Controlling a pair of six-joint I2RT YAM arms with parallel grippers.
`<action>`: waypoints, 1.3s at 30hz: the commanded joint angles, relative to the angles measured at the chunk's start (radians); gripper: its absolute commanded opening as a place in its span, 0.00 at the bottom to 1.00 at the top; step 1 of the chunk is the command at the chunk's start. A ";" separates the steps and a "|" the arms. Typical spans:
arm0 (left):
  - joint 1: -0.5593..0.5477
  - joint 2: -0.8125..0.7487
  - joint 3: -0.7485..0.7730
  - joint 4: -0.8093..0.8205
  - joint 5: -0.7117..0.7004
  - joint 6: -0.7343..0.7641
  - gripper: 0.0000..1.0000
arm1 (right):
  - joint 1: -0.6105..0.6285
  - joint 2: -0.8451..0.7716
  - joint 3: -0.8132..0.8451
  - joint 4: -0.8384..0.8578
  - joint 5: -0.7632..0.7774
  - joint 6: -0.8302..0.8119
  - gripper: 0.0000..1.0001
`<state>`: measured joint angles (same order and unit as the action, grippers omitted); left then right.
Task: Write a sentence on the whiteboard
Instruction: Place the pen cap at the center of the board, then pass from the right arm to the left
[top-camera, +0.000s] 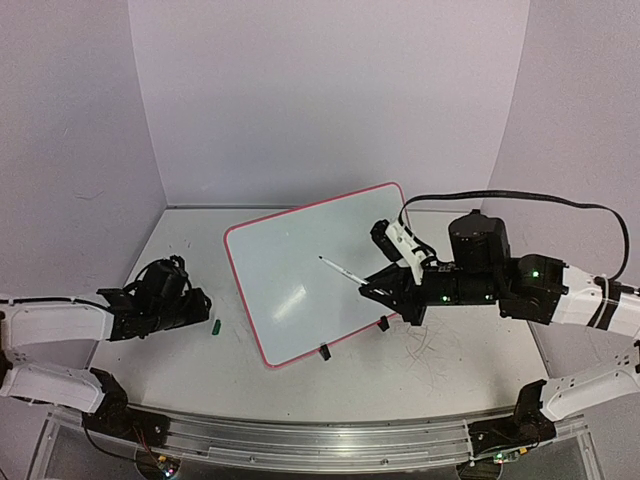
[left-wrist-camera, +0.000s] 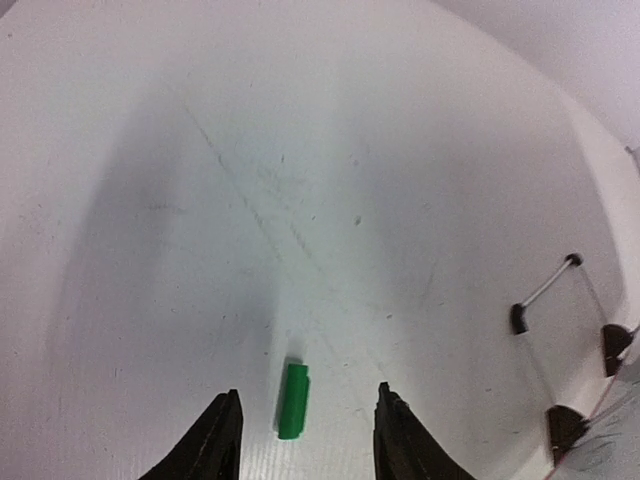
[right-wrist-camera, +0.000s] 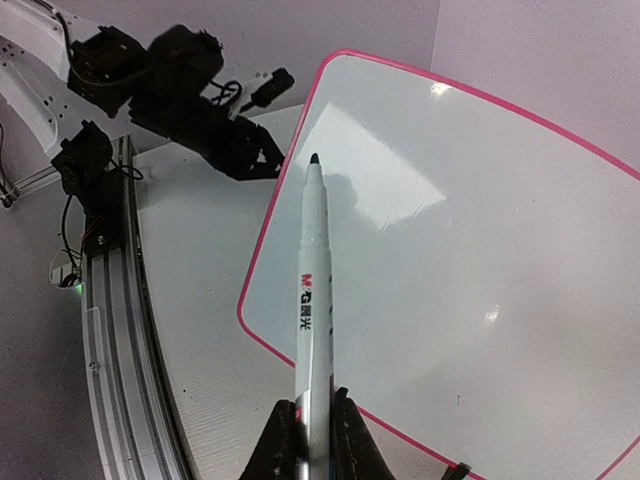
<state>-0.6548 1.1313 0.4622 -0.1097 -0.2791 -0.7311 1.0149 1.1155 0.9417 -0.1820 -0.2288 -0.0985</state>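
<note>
The whiteboard (top-camera: 290, 290), glossy white with a pink rim, lies tilted in the middle of the table and also fills the right wrist view (right-wrist-camera: 470, 260). Its surface is blank; the sentence is not in view. My right gripper (top-camera: 385, 290) (right-wrist-camera: 312, 415) is shut on a white marker (top-camera: 345, 271) (right-wrist-camera: 314, 290). The marker's dark tip sits over the board's upper part, with its shadow beside it. My left gripper (top-camera: 203, 308) (left-wrist-camera: 308, 398) is open just above the table. A small green cap (top-camera: 215, 326) (left-wrist-camera: 293, 400) lies loose between its fingertips.
Two black clip feet (top-camera: 325, 352) stick out of the board's near edge. Faint scribble marks (top-camera: 435, 350) stain the table under the right arm. A metal rail (top-camera: 300, 440) runs along the near edge.
</note>
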 joint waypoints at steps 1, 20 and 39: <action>0.000 -0.202 0.115 -0.160 -0.023 0.029 0.50 | -0.003 0.054 0.025 0.024 -0.009 0.010 0.00; -0.068 -0.049 0.608 -0.142 1.009 0.211 0.70 | 0.031 0.324 0.239 -0.130 -0.295 -0.067 0.00; -0.254 0.213 0.597 -0.135 1.242 0.292 0.61 | 0.057 0.322 0.268 -0.138 -0.378 -0.092 0.00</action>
<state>-0.8928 1.3238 1.0367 -0.2630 0.8738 -0.4764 1.0676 1.4418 1.1660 -0.3233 -0.5623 -0.1722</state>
